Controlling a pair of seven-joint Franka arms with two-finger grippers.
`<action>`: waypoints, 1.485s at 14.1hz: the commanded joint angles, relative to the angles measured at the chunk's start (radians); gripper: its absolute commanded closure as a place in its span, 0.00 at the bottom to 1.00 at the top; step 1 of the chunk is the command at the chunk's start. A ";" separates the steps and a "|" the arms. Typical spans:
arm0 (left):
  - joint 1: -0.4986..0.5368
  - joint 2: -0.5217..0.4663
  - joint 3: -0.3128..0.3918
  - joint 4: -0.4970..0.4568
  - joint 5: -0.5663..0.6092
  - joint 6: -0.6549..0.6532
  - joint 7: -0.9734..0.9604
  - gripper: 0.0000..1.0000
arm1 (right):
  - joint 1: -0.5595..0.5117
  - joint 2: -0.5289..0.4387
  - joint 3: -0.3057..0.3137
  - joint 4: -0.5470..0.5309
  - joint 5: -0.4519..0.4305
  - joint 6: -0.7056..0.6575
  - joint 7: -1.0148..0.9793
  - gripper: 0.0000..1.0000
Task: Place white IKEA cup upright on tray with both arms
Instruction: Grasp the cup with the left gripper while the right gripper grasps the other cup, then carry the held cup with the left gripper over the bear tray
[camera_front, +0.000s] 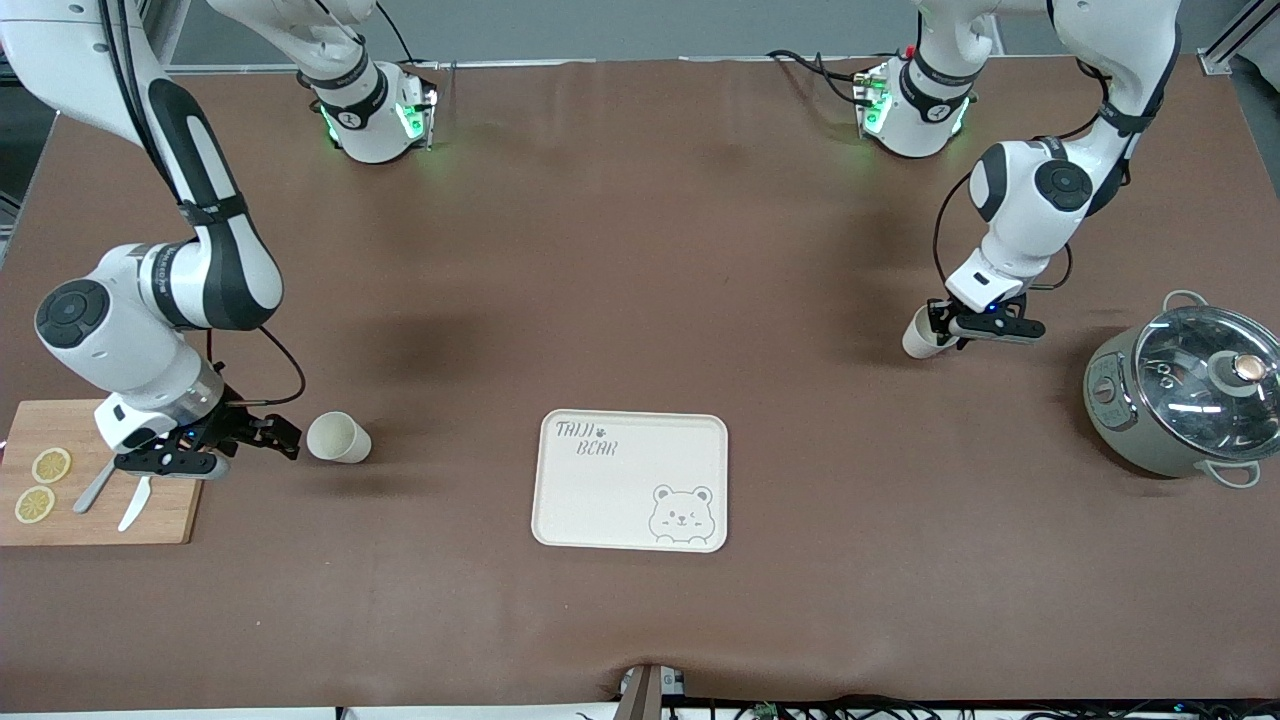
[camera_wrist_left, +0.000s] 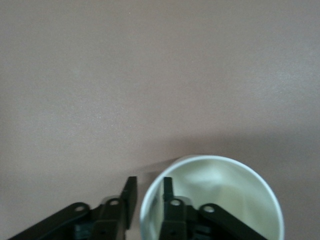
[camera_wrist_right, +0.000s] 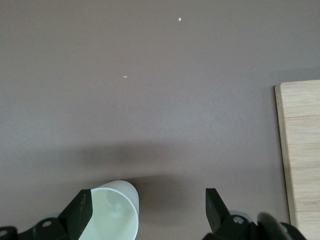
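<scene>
The cream-white tray (camera_front: 610, 495) with the bear drawing lies flat at the middle of the table, nearer to the front camera. One white cup (camera_front: 338, 437) lies on its side toward the right arm's end, its mouth facing my right gripper (camera_front: 283, 437). That gripper is wide open and raised; in the right wrist view (camera_wrist_right: 147, 205) the cup (camera_wrist_right: 114, 212) lies just inside one finger. My left gripper (camera_front: 941, 325) is closing on a second white cup (camera_front: 918, 338), tilted low over the table toward the left arm's end. In the left wrist view (camera_wrist_left: 148, 187) one finger is inside this cup (camera_wrist_left: 230, 192) and one outside, not yet pinching its wall.
A wooden cutting board (camera_front: 100, 520) with lemon slices (camera_front: 50, 465) and a knife (camera_front: 133, 505) lies under the right arm's wrist; its edge shows in the right wrist view (camera_wrist_right: 302, 150). A grey pot with a glass lid (camera_front: 1190, 395) stands at the left arm's end.
</scene>
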 joint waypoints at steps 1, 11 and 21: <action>0.008 -0.034 -0.007 -0.018 -0.009 0.008 0.002 1.00 | -0.002 -0.016 0.001 -0.073 0.013 0.098 -0.013 0.00; -0.058 0.000 -0.073 0.338 -0.013 -0.451 -0.181 1.00 | 0.010 -0.036 0.001 -0.153 0.012 0.138 -0.015 0.00; -0.308 0.313 -0.082 1.061 0.025 -0.990 -0.597 1.00 | 0.010 -0.038 0.003 -0.141 0.012 -0.012 -0.013 0.00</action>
